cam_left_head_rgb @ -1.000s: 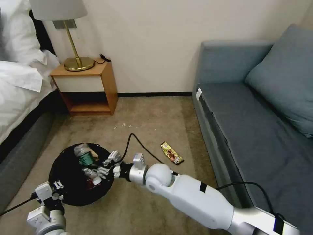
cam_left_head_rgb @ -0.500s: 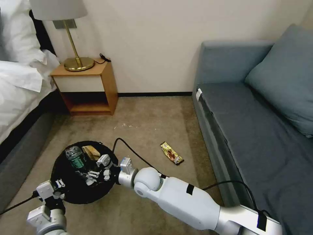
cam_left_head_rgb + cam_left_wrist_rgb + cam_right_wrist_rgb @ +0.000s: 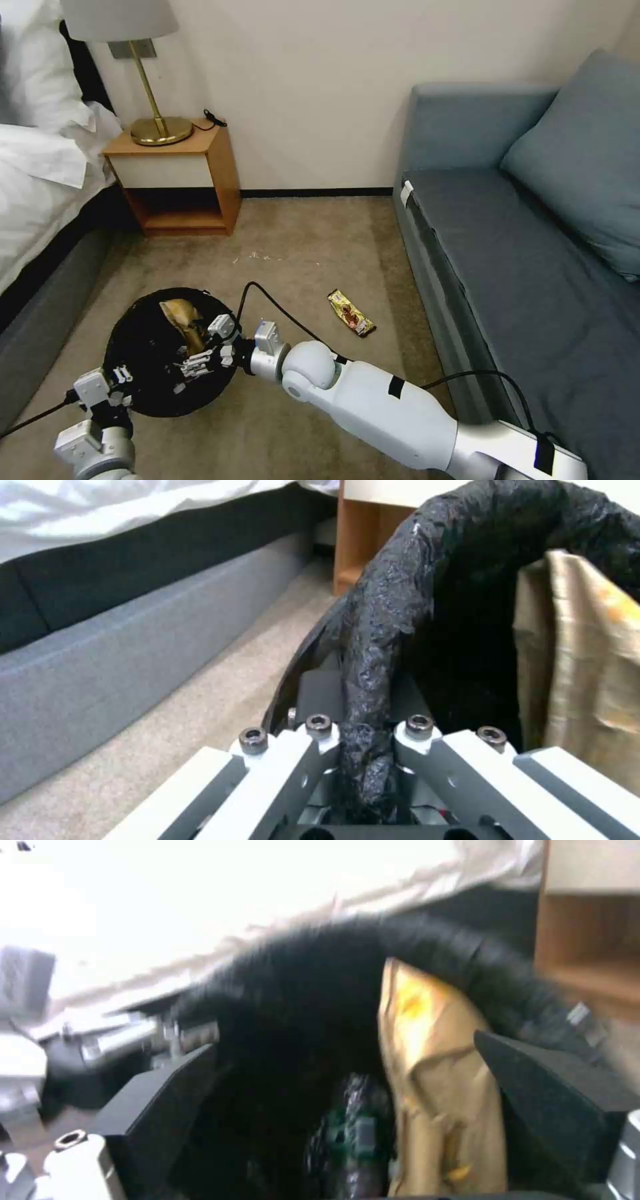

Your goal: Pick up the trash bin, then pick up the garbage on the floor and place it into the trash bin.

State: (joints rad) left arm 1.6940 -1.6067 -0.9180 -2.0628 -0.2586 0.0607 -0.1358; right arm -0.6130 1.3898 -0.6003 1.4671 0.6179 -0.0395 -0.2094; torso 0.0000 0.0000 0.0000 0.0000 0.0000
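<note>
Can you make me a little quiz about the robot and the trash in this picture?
1. True or false: the candy wrapper lies on the carpet between the trash bin and the sofa.
2. What does the left tool grip? A) the lamp B) the bin's bag-covered rim C) the pillow
3. Fill in: the right tool hangs open above the ____.

Key: 1 true. 2 B. 3 trash bin; the brown paper bag and the bottle lie inside.
</note>
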